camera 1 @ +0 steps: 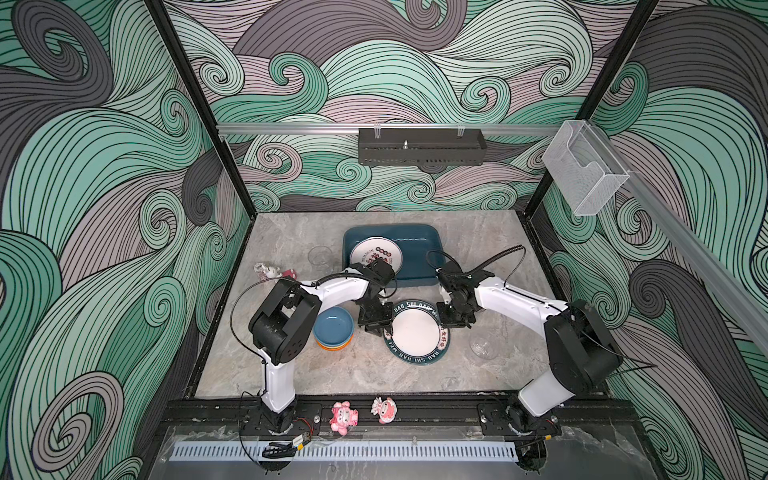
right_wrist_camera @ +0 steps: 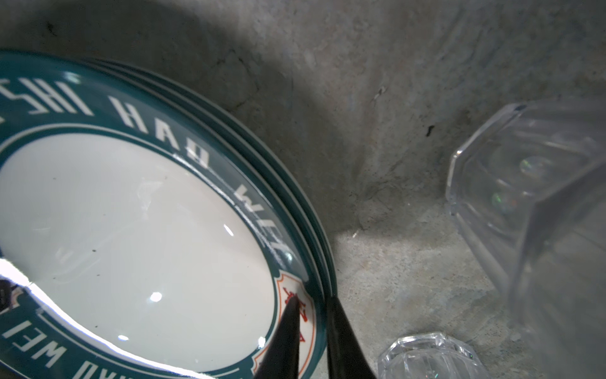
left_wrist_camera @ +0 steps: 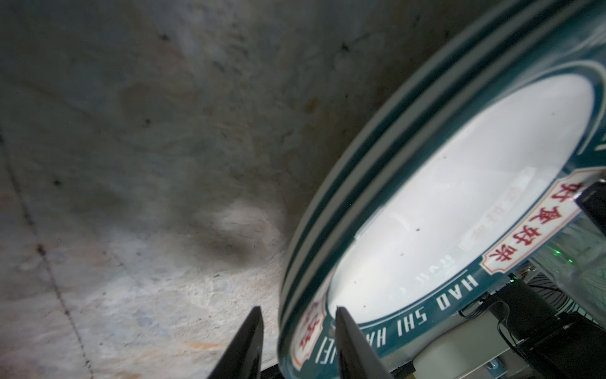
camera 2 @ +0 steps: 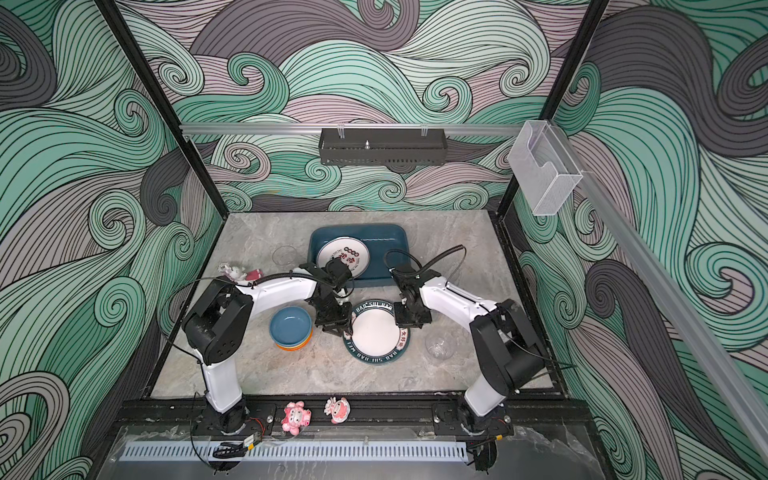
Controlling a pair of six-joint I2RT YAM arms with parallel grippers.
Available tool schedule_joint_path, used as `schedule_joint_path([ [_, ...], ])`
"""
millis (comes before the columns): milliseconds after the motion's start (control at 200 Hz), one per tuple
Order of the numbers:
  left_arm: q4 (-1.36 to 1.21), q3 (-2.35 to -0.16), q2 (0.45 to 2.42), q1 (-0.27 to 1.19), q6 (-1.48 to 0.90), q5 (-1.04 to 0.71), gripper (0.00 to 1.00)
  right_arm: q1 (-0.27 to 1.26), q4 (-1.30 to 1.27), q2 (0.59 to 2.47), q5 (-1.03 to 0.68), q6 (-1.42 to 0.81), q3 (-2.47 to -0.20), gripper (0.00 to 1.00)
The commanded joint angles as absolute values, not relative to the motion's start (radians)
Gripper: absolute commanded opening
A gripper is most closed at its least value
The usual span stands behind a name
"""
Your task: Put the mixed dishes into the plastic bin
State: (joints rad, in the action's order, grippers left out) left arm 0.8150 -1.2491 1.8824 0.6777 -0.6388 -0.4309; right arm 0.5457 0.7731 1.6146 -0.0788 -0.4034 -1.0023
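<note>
Robot test cell, laboratory type.
Enclosed booth: black frame posts [camera 1: 196, 104], printed wave-pattern wall panels [camera 1: 374, 62], aluminium rail [camera 1: 291, 128], marble-look tabletop [camera 1: 374, 374]; left robot arm [camera 1: 332, 287] and right robot arm [camera 1: 511, 300] bolted to black base rail [camera 1: 436, 409].

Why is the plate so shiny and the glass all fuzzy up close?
Right wrist view: bright glare spots sit on the plate, and the glass beside it is out of focus. Left wrist view: the plate's rim bulges from lens distortion, and the table is shadowed and soft. Both top views look sharp.
</note>
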Motion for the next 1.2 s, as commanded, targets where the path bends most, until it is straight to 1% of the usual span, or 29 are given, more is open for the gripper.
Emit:
schedule_joint_path([
  [0,0.822,-1.264,1.892,0.684,-0.634,-0.440,0.40,0.559,0.771,1.639,-0.091,-0.409,-0.997,0.16],
  [200,0.822,-1.263,1.889,0.684,-0.634,-0.440,0.40,0.563,0.771,1.650,-0.098,-0.405,-1.004,0.09],
  [465,0.826,-1.263,1.884,0.684,-0.630,-0.439,0.40,0.571,0.776,1.663,-0.100,-0.403,-1.017,0.06],
  [550,0.827,-1.264,1.884,0.684,-0.629,-0.437,0.38,0.572,0.775,1.668,-0.102,-0.403,-1.021,0.05],
  [735,0.833,-1.264,1.879,0.684,-0.628,-0.433,0.38,0.574,0.767,1.683,-0.124,-0.403,-1.022,0.07],
  [891,0.839,-1.263,1.870,0.684,-0.627,-0.423,0.39,0.573,0.756,1.690,-0.140,-0.409,-1.019,0.12],
  [1111,0.841,-1.252,1.854,0.684,-0.633,-0.415,0.39,0.573,0.735,1.690,-0.167,-0.414,-1.007,0.14],
  [1196,0.845,-1.247,1.846,0.684,-0.634,-0.407,0.41,0.573,0.734,1.691,-0.169,-0.415,-1.003,0.16],
])
